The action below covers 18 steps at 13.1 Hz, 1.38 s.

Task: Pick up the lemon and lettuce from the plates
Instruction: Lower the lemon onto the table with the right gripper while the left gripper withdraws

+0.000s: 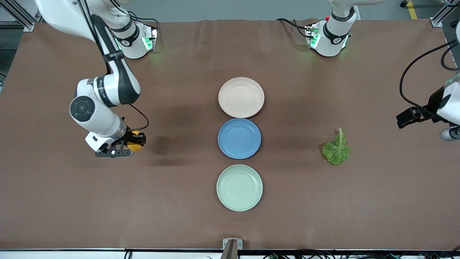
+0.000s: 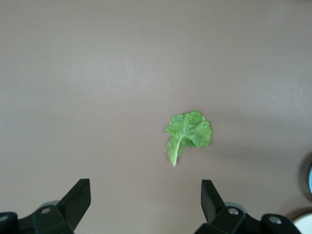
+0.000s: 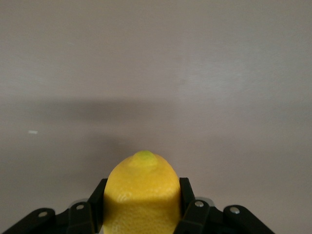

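The right hand [image 1: 129, 144] is closed tight on the small yellow oval lemon [image 1: 134, 143]. It holds the lemon low over the brown worktop [image 1: 72, 201], toward the right arm's end, well apart from the plates. In the right wrist view the lemon [image 3: 141, 195] sits snug between the two black fingers [image 3: 187, 204], with its pointy tip sticking out.

The crinkled green lettuce leaf [image 1: 336, 149] with its pale stem lies flat on the worktop toward the left arm's end. The left hand [image 2: 146, 204] is wide open and empty, up over the worktop near that end, and it is pulling back.

The round pale pink plate [image 1: 241, 97], the round blue plate [image 1: 239, 138] and the round mint green plate [image 1: 239, 187] stand in a row in the middle. All three look bare.

The step now seems to be setting the lemon down. To do it well, the right hand should go down slowly until the lemon touches the worktop, then open gently. A lemon rolls easily, so it should not be dropped.
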Each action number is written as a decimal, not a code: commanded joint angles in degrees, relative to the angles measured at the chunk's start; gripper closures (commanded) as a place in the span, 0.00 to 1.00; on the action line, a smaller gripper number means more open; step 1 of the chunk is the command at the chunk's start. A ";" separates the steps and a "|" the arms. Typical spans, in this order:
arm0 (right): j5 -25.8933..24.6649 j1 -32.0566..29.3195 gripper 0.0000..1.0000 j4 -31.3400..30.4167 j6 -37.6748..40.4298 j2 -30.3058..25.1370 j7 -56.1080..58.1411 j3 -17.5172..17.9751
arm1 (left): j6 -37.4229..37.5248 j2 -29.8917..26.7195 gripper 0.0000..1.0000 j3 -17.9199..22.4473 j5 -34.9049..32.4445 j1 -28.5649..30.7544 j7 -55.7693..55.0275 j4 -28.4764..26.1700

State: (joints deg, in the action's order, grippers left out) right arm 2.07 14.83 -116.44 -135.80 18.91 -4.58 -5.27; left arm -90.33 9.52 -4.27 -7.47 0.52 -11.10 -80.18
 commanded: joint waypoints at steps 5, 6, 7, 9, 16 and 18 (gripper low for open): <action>0.21 -3.84 0.98 -10.65 -14.84 3.85 9.49 1.40 | 5.26 -8.89 0.00 1.98 3.50 -0.26 9.61 -3.56; 0.21 -4.19 0.98 -10.83 -14.85 3.85 10.81 1.40 | 5.34 -9.51 0.00 2.16 6.21 0.00 9.70 -4.27; 0.21 -4.89 0.98 -10.83 -14.76 3.85 11.78 1.40 | 5.34 -10.74 0.00 2.51 6.93 -0.26 9.70 -5.41; 0.21 -5.86 0.98 -10.92 -14.76 3.85 14.15 1.40 | 5.34 -13.72 0.00 2.25 7.55 -0.26 9.35 -8.31; 0.47 -7.71 0.00 -10.04 -13.80 3.76 13.90 1.49 | 4.99 -13.56 0.00 0.68 7.38 -0.17 8.82 -9.47; 0.47 -7.53 0.00 -7.24 -10.30 3.41 13.81 1.57 | 4.29 -12.86 0.00 -0.11 7.38 -0.26 8.82 -9.29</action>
State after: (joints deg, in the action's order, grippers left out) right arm 2.09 8.58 -125.07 -149.33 24.04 8.58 -4.99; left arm -85.17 -3.58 -3.53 -0.83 0.13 -2.39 -89.32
